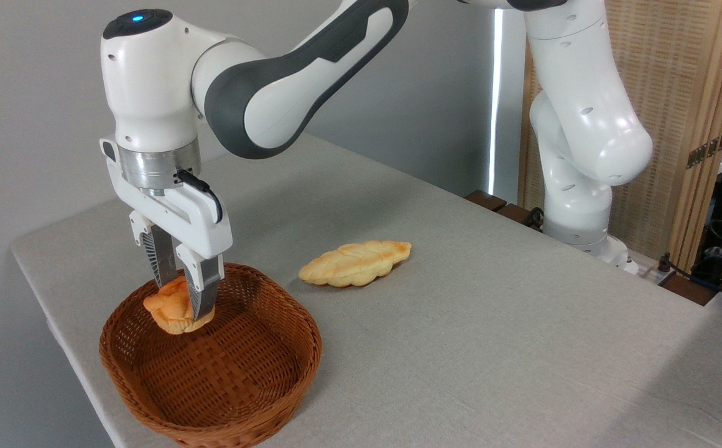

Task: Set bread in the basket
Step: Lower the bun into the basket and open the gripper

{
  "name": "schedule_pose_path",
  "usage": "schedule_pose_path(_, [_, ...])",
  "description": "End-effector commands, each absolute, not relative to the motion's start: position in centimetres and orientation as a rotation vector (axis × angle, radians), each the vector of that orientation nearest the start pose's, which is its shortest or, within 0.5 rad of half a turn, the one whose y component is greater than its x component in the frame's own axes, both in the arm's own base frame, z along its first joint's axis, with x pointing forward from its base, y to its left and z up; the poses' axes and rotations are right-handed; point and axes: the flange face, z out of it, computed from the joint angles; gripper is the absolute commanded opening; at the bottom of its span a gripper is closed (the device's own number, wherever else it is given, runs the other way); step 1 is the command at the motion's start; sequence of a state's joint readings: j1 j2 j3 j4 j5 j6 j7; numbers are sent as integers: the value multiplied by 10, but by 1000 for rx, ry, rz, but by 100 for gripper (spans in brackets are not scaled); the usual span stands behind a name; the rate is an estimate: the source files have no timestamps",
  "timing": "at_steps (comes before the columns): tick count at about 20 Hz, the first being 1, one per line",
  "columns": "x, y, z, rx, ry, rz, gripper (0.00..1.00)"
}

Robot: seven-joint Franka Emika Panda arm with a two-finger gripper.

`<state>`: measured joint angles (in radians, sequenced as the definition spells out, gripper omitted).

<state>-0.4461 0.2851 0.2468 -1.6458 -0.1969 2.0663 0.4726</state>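
Bun (171, 311) between opening gripper (181, 291) fingers, inside the wicker basket (261, 373) near the back wall. We release it low for a short drop. Braided loaf (354, 263) sits apart on table (491, 336).

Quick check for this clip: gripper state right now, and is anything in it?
Gripper: opening around the small round orange-golden knotted bun, letting it go inside the wide woven reddish-brown wicker basket.
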Motion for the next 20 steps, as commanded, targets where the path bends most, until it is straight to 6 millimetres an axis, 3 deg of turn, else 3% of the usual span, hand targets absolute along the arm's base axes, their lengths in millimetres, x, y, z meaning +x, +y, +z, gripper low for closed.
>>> schedule_pose_path(1, [642, -153, 472, -3075, 952, -308, 95])
schedule_pose_path(3, [642, -153, 472, -3073, 953, -307, 100])
schedule_pose_path(10, [642, -153, 473, -3072, 953, -312, 100])
schedule_pose_path(12, [645, -154, 483, -3071, 944, -344, 100])
schedule_pose_path(15, [649, -150, 516, -3069, 923, -426, 100])
schedule_pose_path(20, [622, -84, 560, -3134, 837, -274, 100])
